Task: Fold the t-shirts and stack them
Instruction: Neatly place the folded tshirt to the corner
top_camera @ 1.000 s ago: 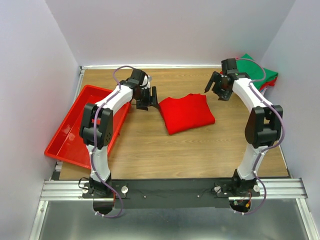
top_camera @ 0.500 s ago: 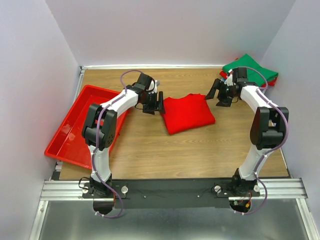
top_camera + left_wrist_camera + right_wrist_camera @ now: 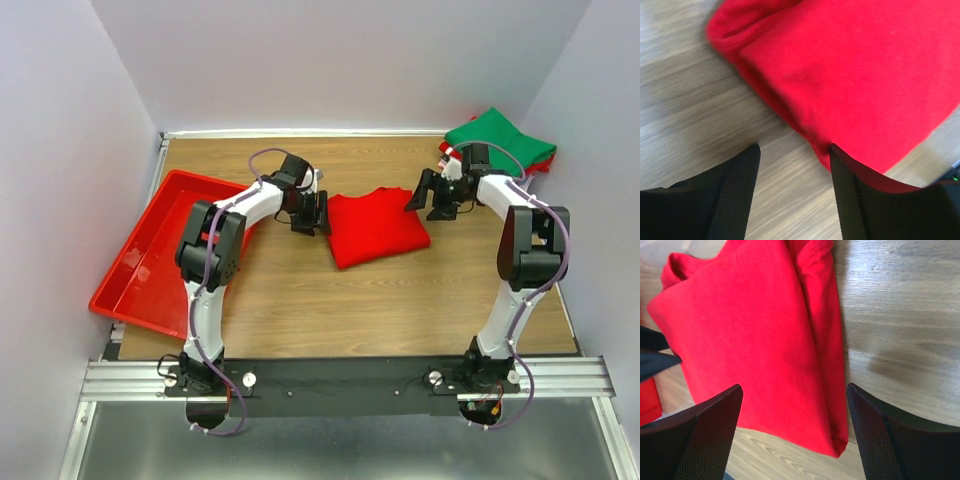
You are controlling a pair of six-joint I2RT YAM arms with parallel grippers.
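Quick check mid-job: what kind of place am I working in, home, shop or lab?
Most likely a lab test booth: plain pale walls box in a wooden table, and two robot arms are bolted to an aluminium rail at its near edge.

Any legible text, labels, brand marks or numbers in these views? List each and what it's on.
None readable in any view.
The red t-shirt is plain, with no print showing.
The red tray has no visible marking.
The green-topped shirt stack looks plain from above.
The table shows only wood grain.
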